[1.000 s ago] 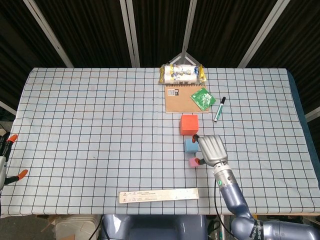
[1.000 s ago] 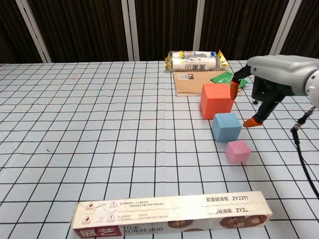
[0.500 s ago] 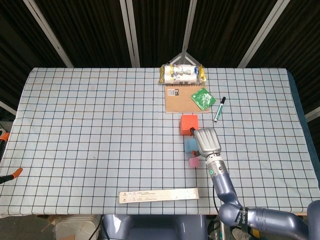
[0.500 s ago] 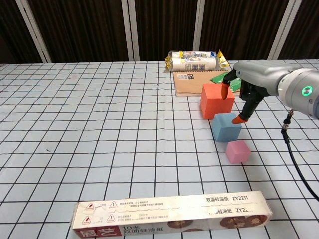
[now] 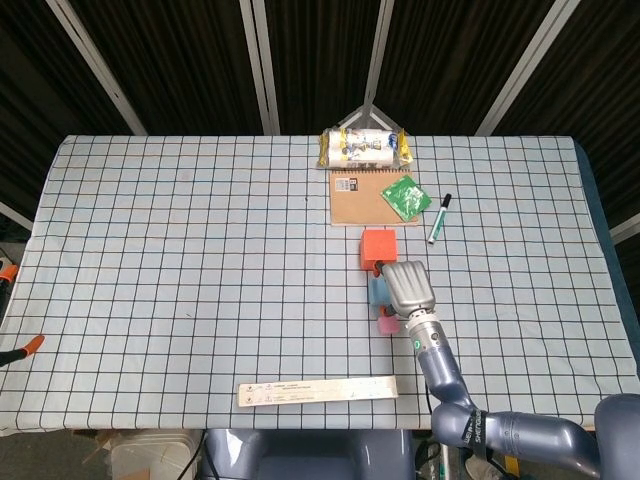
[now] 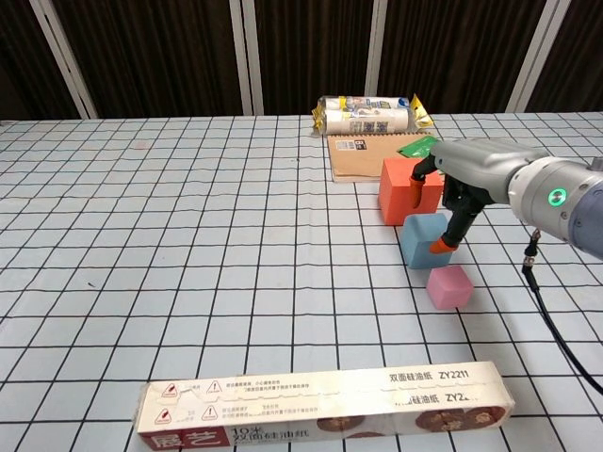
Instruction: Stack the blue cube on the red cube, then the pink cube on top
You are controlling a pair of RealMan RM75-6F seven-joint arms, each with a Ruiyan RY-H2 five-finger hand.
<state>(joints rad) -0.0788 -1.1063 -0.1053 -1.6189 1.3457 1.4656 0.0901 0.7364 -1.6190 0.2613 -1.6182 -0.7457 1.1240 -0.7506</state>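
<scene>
Currently the right hand [image 6: 459,188] is positioned over the blue cube [image 6: 421,242], fingers apart and bracketing it: an orange fingertip [image 6: 439,247] is seen at the cube's right face, another at its far side against the red cube [image 6: 407,191]. Firm contact cannot be confirmed; nothing is lifted. From the head view, the right hand [image 5: 408,287] covers only the right part of the blue cube [image 5: 377,291].

All 3 cubes rest on the checked tablecloth [image 6: 188,245]: the red cube just behind the blue cube, the pink cube [image 6: 449,286] just in front of it, slightly right. A long flat box [image 6: 325,406] lies well in front of the blue cube. The left hand is seen only at the left edge of the head view.
</scene>
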